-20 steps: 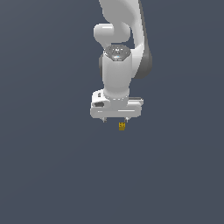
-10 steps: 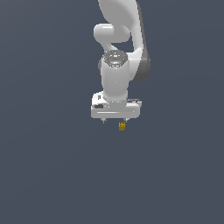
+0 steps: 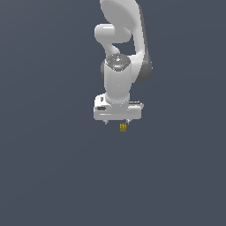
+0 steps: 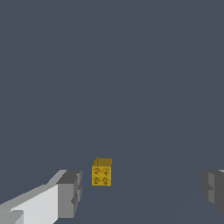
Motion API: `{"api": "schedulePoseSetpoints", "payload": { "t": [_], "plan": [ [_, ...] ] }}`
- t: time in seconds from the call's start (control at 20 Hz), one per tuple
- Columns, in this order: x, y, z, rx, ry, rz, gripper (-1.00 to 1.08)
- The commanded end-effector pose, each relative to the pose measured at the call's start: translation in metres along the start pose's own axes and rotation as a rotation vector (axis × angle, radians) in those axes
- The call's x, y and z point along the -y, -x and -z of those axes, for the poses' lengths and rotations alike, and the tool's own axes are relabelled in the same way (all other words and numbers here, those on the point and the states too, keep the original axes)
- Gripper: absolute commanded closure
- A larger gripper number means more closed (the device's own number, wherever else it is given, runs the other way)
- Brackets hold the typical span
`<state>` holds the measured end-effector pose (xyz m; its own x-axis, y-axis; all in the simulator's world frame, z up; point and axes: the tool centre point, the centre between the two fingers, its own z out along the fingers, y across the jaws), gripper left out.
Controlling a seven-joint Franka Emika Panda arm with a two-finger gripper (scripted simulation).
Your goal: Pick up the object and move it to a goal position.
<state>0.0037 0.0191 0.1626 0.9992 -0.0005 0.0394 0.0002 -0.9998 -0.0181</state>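
Observation:
The object is a tiny mustard-yellow block point(image 3: 123, 127) with small studs on top, lying on the dark grey floor. In the exterior view it sits just below the white hand, a little to that view's right of the hand's middle. My gripper point(image 3: 116, 122) hangs over it, pointing down. In the wrist view the block point(image 4: 102, 173) lies between the two grey fingertips point(image 4: 70, 192), nearer one of them and touching neither. The gripper point(image 4: 142, 190) is open wide and holds nothing.
A plain dark grey floor point(image 3: 53, 176) fills both views. The white arm point(image 3: 121, 53) rises above the hand. No goal marker shows.
The hand has shifted slightly toward the exterior view's right. The block has stayed where it was.

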Motion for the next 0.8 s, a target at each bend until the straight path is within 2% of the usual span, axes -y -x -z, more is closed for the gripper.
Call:
{"api": "schedulePoseSetpoints", "payload": {
  "t": [0.0,0.45,0.75],
  "plan": [
    [0.005,0.006,-0.010,0.005,0.002,-0.002,-0.92],
    [0.029,0.043,-0.067,0.029,0.013,-0.015,-0.92],
    [0.037,0.059,-0.086,0.038,0.018,-0.020,-0.92]
  ]
}}
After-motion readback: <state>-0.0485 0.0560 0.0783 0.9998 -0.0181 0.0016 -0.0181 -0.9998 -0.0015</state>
